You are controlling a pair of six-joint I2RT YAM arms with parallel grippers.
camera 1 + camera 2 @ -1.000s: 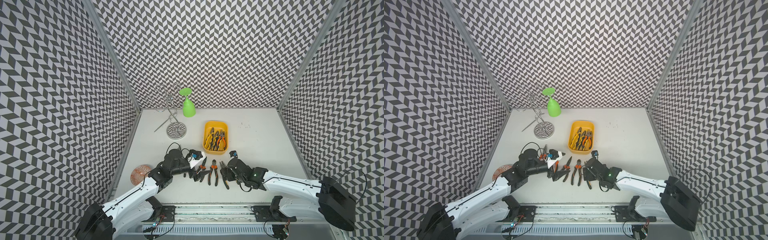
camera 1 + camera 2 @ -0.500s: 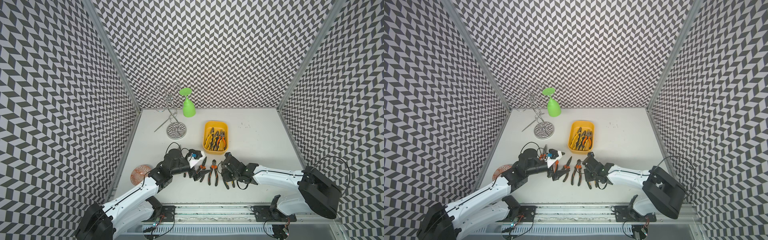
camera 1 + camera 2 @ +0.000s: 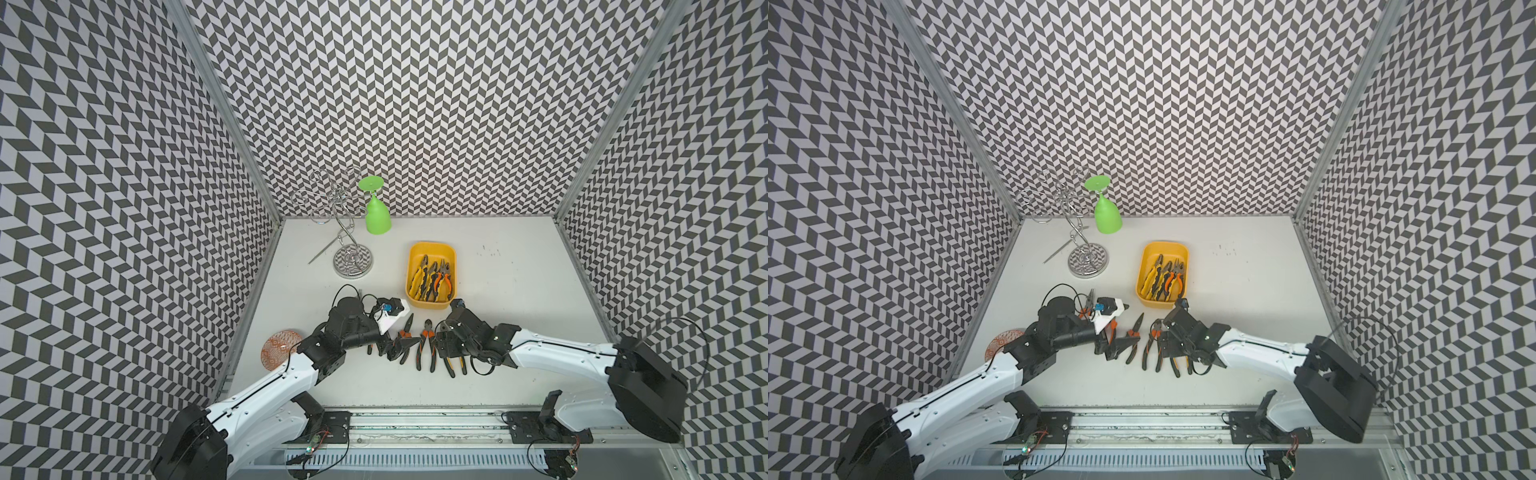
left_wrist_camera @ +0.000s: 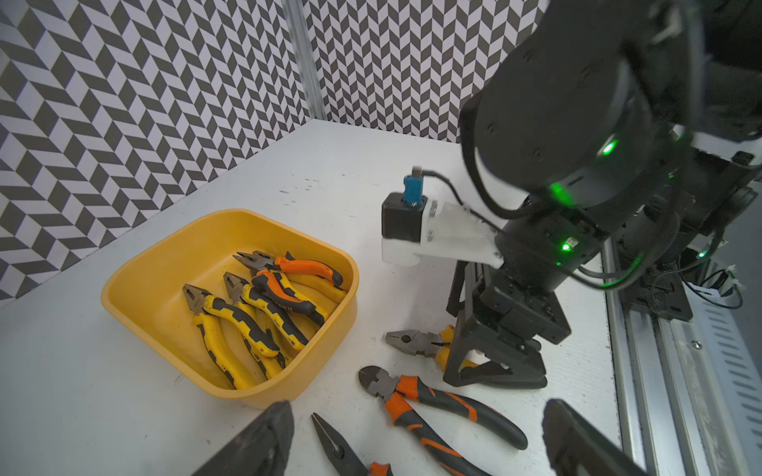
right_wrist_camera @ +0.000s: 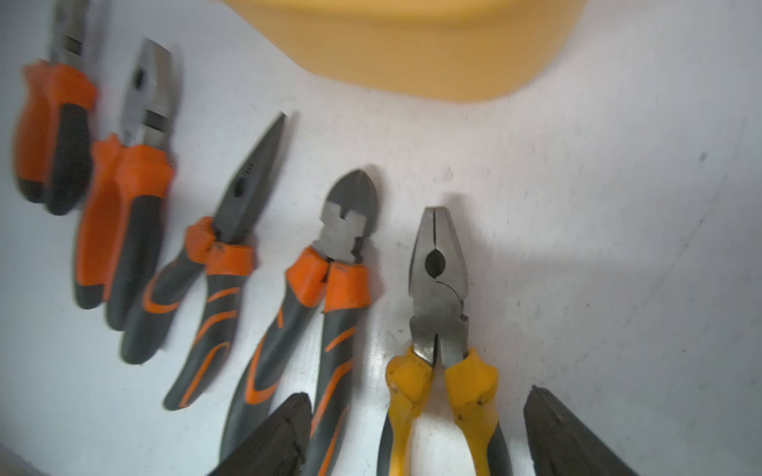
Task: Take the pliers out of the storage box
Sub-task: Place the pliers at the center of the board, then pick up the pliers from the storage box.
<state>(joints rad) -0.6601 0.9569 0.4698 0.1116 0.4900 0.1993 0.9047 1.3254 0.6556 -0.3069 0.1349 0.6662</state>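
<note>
The yellow storage box (image 3: 431, 249) (image 3: 1165, 248) (image 4: 136, 268) (image 5: 412, 49) holds four pliers (image 3: 432, 277) (image 4: 264, 305), three yellow-handled and one orange-handled. Several more pliers lie in a row on the table in front of it (image 3: 424, 347) (image 5: 325, 288). My right gripper (image 5: 418, 395) (image 3: 449, 347) is open, low over the table, its fingers (image 5: 280, 437) either side of the yellow-handled pliers (image 5: 437, 309) (image 4: 412, 342) without touching them. My left gripper (image 4: 418, 406) (image 3: 395, 347) is open and empty above the orange cutter (image 4: 412, 404) and the needle-nosed pliers (image 4: 334, 445).
At the back left stands a wire glass rack on a chrome base (image 3: 353, 259), with a green glass (image 3: 377, 212) hanging from it upside down. A round orange-patterned dish (image 3: 280, 353) lies by the left wall. Patterned walls close three sides; the arms' rail (image 3: 415, 419) runs along the front.
My right arm has swung its elbow inward and its gripper has shifted slightly left over the row of pliers. The left arm has not moved.
</note>
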